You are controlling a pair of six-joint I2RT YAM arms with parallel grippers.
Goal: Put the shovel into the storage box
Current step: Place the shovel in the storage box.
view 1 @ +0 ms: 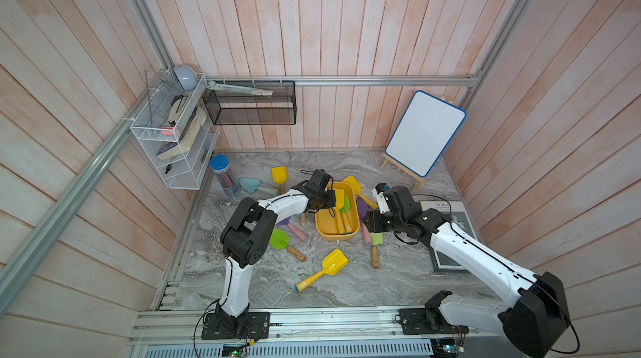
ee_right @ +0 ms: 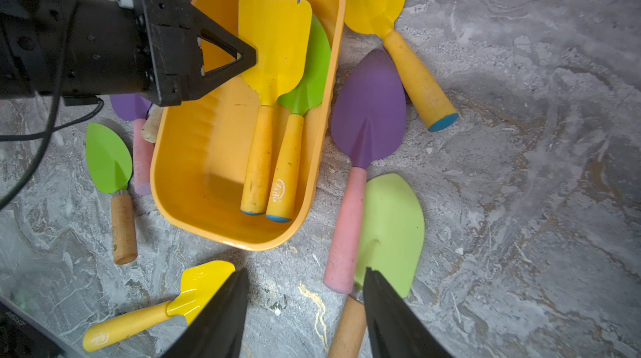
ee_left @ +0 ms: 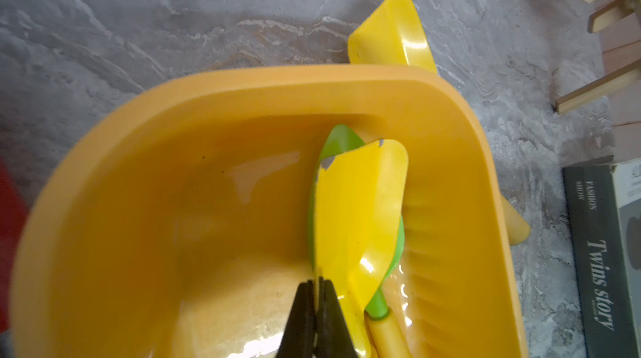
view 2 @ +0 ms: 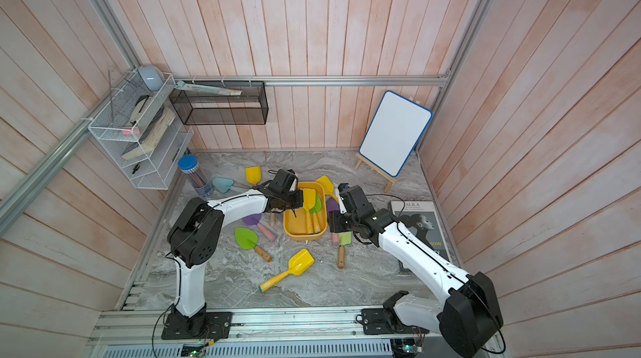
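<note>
Because the yellow shovel already lies inside the storage box in both top views, its long axis runs along the box's length, with the blade at the far end and the handle toward the robot's base. The left fingers reach in over the box's long side at the blade. The right arm hangs just beside the opposite long side, above loose shovels on the worktop.

In the left wrist view the left fingers are clenched on the thin side edge of the yellow blade, which rests on a green shovel.

In the right wrist view the right fingers stand apart, grasping nothing. They are over the wooden handle of a pale green shovel lying beside a purple shovel, and both shovels lie roughly parallel to the box, just outside it. By my reading the left side need only let go. The right arm is the nearer one for the pale green shovel, whose handle points toward its fingers.
</note>
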